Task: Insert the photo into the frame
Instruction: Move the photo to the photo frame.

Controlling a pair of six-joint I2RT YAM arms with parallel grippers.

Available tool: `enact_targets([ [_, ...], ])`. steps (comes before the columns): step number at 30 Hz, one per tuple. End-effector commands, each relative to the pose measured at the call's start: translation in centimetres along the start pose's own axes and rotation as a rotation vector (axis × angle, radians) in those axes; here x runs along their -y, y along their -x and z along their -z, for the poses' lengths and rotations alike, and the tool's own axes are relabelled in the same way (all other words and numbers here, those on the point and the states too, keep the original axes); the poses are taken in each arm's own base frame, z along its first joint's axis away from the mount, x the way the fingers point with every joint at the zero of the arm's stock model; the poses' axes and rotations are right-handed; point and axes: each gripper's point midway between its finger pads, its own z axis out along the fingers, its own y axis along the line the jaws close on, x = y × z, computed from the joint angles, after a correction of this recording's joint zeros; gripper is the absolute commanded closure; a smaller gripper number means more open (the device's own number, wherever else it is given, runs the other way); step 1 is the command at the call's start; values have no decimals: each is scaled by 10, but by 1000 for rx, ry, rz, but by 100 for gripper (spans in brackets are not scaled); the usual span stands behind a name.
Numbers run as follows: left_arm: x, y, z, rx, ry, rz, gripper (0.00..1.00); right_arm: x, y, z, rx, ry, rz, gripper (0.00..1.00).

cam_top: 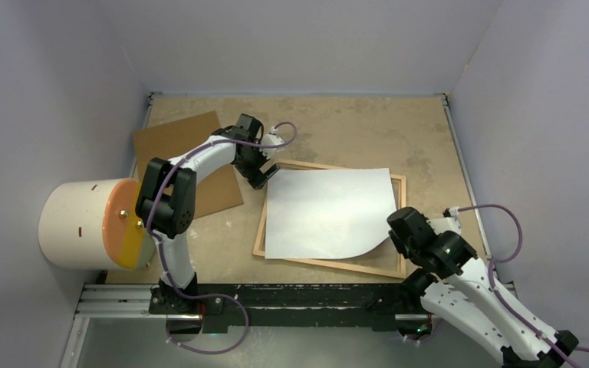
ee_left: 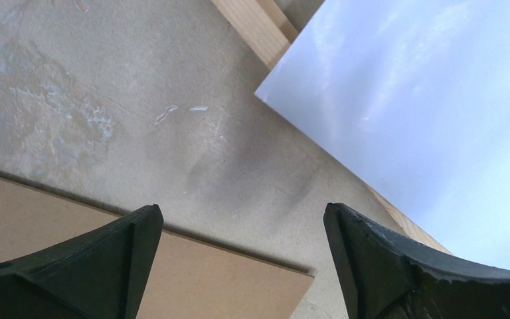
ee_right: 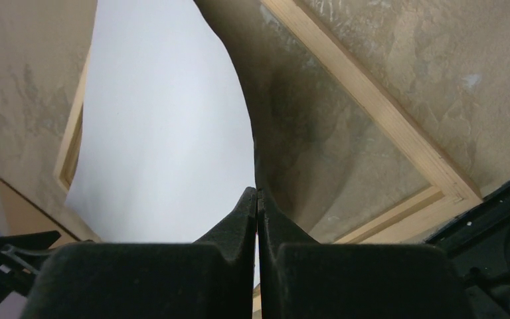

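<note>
right gripper (ee_right: 257, 197) pinches photo (cam_top: 330, 215) edge, white back up over frame (cam_top: 330, 264); left gripper (ee_left: 242, 222) wide open, empty, between backing board (cam_top: 180, 142) and frame

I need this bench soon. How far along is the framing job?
Done: the photo lies white back up over the frame. In hand: the right gripper is shut on its near right corner, which curls up; the left gripper hangs open by the far left corner, holding nothing. Left: the sheet's far left corner overlaps the moulding, so it is not yet seated flat inside.
</note>
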Motion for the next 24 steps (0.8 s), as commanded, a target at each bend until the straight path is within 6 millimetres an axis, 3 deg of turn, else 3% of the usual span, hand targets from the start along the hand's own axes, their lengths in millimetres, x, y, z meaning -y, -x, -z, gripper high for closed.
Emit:
enact_targets([
  [1,8,19,11,72,-49,13,0,-19,10,5,37,60,-82,100],
  [6,15,20,10,93,-45,17,0,-22,14,10,43,53,-24,100],
  [10,6,27,1,94,-10,31,0,-20,11,14,16,54,16,100],
  [19,-5,42,0,113,24,37,0,10,18,27,-5,40,8,100],
  [24,-3,43,0,110,21,36,0,8,10,31,-53,55,37,100],
])
